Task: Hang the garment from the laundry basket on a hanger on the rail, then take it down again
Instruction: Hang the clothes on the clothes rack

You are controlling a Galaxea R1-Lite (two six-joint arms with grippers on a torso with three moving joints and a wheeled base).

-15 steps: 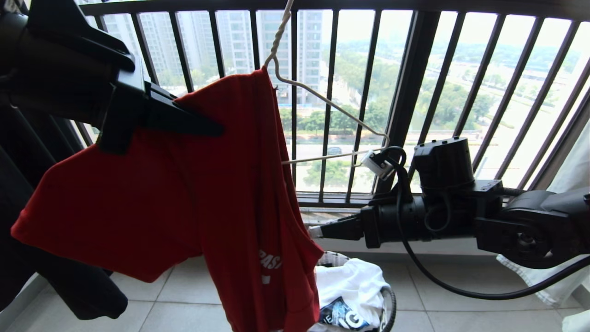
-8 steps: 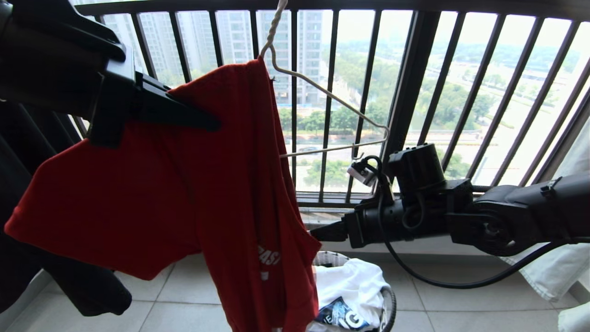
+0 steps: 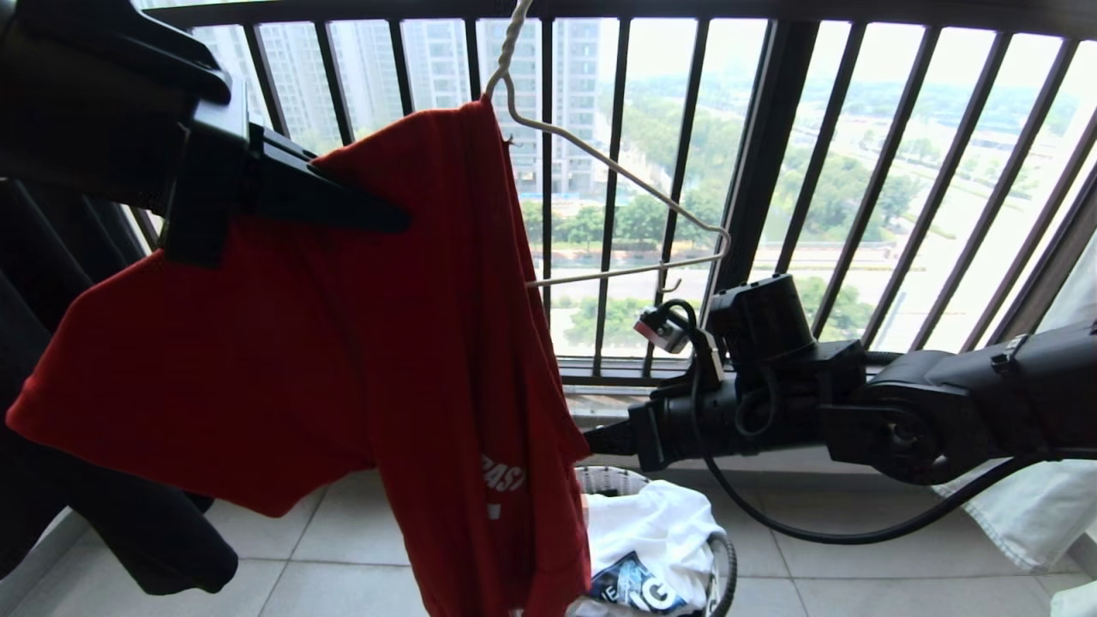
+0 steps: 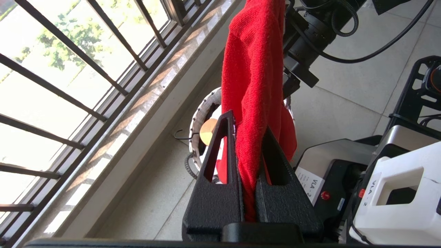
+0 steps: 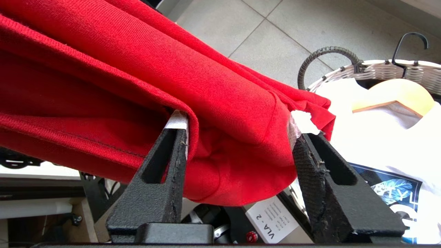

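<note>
Overhead, the hanger (image 3: 600,163) hangs with one wire shoulder inside the red garment (image 3: 343,343), the other shoulder bare against the railing (image 3: 771,171). My left gripper (image 4: 248,137) is clamped on a fold of the red cloth, up by that covered shoulder. My right gripper (image 5: 237,137) reaches level to the garment's outer edge, fingers apart with bunched red fabric between them. Below, the laundry basket (image 3: 724,557) sits on the tiled floor (image 3: 823,574), just beside the hem.
</note>
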